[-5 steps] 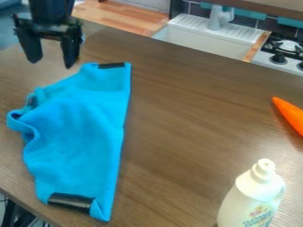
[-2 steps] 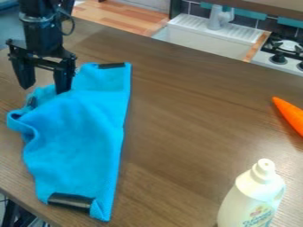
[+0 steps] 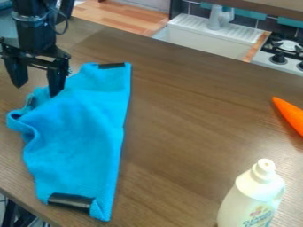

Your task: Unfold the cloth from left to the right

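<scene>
My gripper [image 3: 37,91] is at the upper left, open, its two fingers pointing down and spread apart. One finger stands left of the cloth; the other overlaps the cloth's upper-left edge in the view. Nothing is held between them. The blue cloth [image 3: 77,133] lies folded on the left side of the table, with black strips at its top corner and bottom edge and a small dark piece at its left edge. Its left side is bunched and curled, while its right edge runs fairly straight from top to bottom.
A white bottle [image 3: 253,195] stands on the brown table [image 3: 195,124] at the lower right. An orange carrot [image 3: 289,114] lies at the right edge. Behind the table are a white sink [image 3: 201,39] and a stove [image 3: 284,55].
The gripper has come down toward the cloth's upper-left edge, then shifted slightly left. It stays open, and the cloth has not moved.
</scene>
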Tool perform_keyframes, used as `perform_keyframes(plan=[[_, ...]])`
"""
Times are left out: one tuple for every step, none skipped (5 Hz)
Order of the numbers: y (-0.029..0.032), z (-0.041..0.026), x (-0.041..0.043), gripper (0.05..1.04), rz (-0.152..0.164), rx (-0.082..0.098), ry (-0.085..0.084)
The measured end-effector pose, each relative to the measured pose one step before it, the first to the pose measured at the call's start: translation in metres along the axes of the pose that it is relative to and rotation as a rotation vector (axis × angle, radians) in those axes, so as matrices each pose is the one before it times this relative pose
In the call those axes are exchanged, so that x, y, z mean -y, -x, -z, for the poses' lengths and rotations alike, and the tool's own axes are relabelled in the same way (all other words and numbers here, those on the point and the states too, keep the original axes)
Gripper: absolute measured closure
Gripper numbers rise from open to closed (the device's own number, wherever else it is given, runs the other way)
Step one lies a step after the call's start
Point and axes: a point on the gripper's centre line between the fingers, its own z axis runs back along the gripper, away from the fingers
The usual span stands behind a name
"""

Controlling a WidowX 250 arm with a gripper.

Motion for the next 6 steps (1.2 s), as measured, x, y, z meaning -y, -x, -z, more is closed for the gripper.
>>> perform_keyframes(plan=[[-0.00048,0.00464,-0.00416,0.091,-0.0122,-0.0049,-0.0029],[0.00127,0.0088,-0.00111,0.112,0.0035,-0.0099,-0.0134],[0.00175,0.00542,-0.00178,0.142,0.0013,-0.0009,-0.0145],[0.00288,0.004,0.00019,0.239,0.0071,-0.0093,0.0018],[0.00399,0.00371,-0.0018,0.448,0.0032,-0.0104,0.0027],[0.00375,0.00161,0.00139,0.741,0.0138,-0.001,0.0062]])
